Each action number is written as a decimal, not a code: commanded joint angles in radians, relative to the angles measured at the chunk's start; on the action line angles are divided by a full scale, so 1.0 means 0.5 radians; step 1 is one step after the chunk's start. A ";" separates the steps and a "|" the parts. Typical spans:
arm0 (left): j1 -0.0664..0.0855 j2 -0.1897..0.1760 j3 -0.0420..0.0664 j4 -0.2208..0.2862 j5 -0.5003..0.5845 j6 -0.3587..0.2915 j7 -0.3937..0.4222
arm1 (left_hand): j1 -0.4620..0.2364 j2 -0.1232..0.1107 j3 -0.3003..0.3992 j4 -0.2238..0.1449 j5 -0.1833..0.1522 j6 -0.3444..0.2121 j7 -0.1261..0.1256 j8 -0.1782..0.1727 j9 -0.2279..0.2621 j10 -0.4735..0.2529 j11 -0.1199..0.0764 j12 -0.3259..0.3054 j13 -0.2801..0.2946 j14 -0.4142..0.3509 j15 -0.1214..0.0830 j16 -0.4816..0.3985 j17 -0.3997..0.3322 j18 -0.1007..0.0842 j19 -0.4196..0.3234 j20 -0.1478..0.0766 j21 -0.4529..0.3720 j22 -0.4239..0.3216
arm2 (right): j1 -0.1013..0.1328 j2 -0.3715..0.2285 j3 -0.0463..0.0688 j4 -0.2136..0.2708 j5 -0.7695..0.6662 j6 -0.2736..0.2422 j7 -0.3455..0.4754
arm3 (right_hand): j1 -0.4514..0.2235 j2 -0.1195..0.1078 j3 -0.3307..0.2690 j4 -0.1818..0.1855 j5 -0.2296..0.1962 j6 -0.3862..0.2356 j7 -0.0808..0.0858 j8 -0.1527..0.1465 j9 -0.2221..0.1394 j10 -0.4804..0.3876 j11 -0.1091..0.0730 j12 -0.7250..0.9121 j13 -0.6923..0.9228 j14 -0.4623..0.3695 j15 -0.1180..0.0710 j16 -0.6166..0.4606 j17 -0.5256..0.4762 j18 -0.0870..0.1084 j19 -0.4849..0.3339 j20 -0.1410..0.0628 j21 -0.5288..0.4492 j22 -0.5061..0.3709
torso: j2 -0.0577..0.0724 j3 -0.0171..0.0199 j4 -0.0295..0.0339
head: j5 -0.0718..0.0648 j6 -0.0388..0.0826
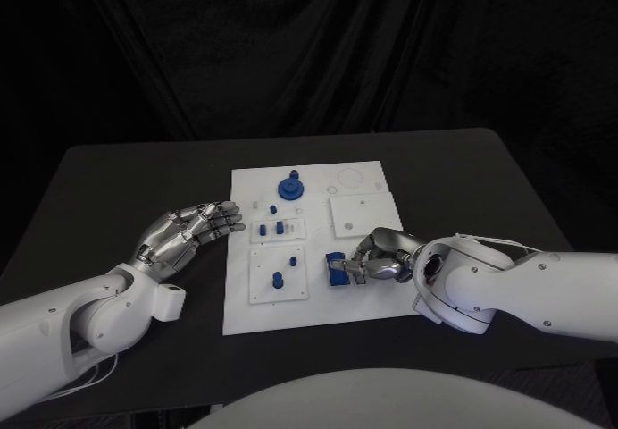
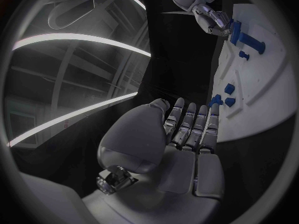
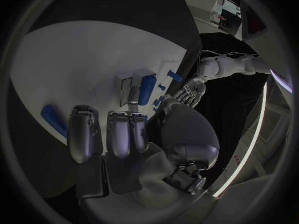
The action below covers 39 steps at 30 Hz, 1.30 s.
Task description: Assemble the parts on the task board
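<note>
**Blue block at the right hand's fingers, left hand idle beside the board**

Blue plastic shows between the curled fingers of the right hand: a small blue block sits on the near middle of the task board, and the fingers close around its right side. Whether they truly grip it or only touch it I cannot tell; the right wrist view shows them curled down over the white plate.

Judging by its look, the block is rigid moulded plastic, light and smooth, so it may slip or twist under metal fingers. A hold across its two long sides, low and near the middle, would likely keep it square.

Just left of the block lies a raised white square plate carrying two small blue pegs. Farther up, a second plate holds more short blue pieces, and a blue round gear-like part stands near the far edge. A bare white square lies just beyond the right hand. The pegs close by could be knocked if the block is swung leftward low.

The left hand hovers off the board's left edge above the black surface, fingers straight, slightly apart and holding nothing, tips near the short blue pieces.
</note>
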State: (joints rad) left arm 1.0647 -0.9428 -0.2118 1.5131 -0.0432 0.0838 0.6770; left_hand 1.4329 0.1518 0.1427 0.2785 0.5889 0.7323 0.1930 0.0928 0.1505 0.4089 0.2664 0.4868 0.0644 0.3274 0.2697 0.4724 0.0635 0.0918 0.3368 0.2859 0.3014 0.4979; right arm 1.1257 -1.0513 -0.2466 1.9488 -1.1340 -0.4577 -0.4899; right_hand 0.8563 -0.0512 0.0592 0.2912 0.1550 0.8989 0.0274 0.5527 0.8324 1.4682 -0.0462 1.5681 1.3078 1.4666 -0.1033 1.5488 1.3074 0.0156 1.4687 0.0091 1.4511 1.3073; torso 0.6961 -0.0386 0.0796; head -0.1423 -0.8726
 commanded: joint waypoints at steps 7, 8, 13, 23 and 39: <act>-0.007 0.002 0.001 0.000 -0.001 0.041 0.015 | 0.026 0.002 0.014 -0.001 0.012 -0.002 0.013 0.008 -0.004 0.001 0.012 0.010 0.000 0.014 0.001 0.016 0.002 -0.009 0.013 0.003 0.012 0.002 | -0.002 -0.020 0.000 0.021 -0.026 -0.136 0.147 | 0.190 0.038 -0.053 -0.016 0.230 0.016 -0.008 0.020 0.013 0.205 0.003 0.005 0.526 0.185 0.002 -0.002 0.407 0.034 0.093 0.003 0.004 0.441 | 0.001 -0.0002 -0.002 | 0.005 0.000; -0.008 0.002 0.001 0.000 -0.001 0.041 0.014 | 0.026 0.002 0.014 -0.001 0.012 -0.002 0.013 0.008 -0.004 0.001 0.012 0.010 0.000 0.014 0.001 0.016 0.002 -0.009 0.013 0.003 0.012 0.002 | -0.002 -0.027 0.000 0.025 -0.028 -0.133 0.163 | 0.258 0.034 -0.059 -0.022 0.272 0.011 -0.008 0.022 0.016 0.205 0.003 0.005 0.526 0.185 0.002 -0.001 0.409 0.034 0.093 0.002 0.004 0.441 | 0.000 -0.0002 0.000 | 0.004 0.000; -0.009 0.000 0.001 0.002 -0.001 0.043 0.014 | 0.026 0.002 0.014 -0.001 0.012 -0.002 0.013 0.008 -0.004 0.001 0.012 0.010 0.000 0.014 0.001 0.016 0.002 -0.009 0.013 0.003 0.012 0.002 | -0.002 -0.057 -0.001 0.044 -0.043 -0.142 0.215 | 0.449 0.023 -0.054 -0.073 0.395 0.007 -0.012 0.041 0.029 0.205 0.000 0.005 0.526 0.185 -0.001 -0.001 0.409 0.033 0.094 -0.001 0.005 0.442 | -0.001 0.0012 -0.001 | 0.006 0.000; -0.010 -0.008 0.001 0.006 -0.001 0.041 0.015 | 0.026 0.002 0.014 -0.001 0.012 -0.002 0.013 0.008 -0.004 0.001 0.012 0.010 0.000 0.014 0.001 0.016 0.002 -0.009 0.013 0.003 0.012 0.002 | -0.001 -0.210 -0.001 0.155 -0.098 -0.196 0.197 | 0.509 0.033 -0.069 -0.062 0.444 0.009 -0.016 0.057 0.038 0.205 -0.004 0.005 0.526 0.186 -0.004 0.000 0.411 0.033 0.094 -0.003 0.004 0.442 | -0.001 -0.0003 -0.001 | 0.013 0.000; -0.011 -0.002 0.001 0.008 -0.001 0.029 0.003 | 0.031 0.002 0.020 -0.002 0.013 -0.002 0.015 0.009 -0.004 0.001 0.015 0.012 0.000 0.020 0.001 0.025 0.003 -0.010 0.014 0.003 0.013 0.003 | 0.003 -0.512 -0.003 0.173 -0.531 -0.100 -0.119 | 0.447 0.051 -0.159 -0.003 0.572 -0.004 -0.009 0.023 0.003 0.205 0.001 0.005 0.526 0.185 -0.001 -0.002 0.405 0.032 0.097 -0.001 0.009 0.443 | -0.003 -0.0024 -0.001 | -0.003 0.000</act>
State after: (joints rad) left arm 1.0609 -0.9458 -0.2118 1.5151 -0.0431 0.0886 0.6727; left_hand 1.4407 0.1517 0.1496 0.2772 0.5888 0.7323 0.1930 0.0928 0.1496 0.4090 0.2664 0.4868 0.0643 0.3311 0.2734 0.4837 0.0642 0.0919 0.3368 0.2859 0.3014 0.4976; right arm 1.1264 -1.3029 -0.2484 2.0331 -1.2989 -0.5248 -0.4684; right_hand 1.0761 -0.0210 -0.0151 0.2881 0.4375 0.9026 0.0236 0.5687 0.8352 1.4682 -0.0463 1.5680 1.3074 1.4666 -0.1034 1.5488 1.3074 0.0156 1.4687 0.0091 1.4511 1.3081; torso 0.6958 -0.0385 0.0802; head -0.1454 -0.8726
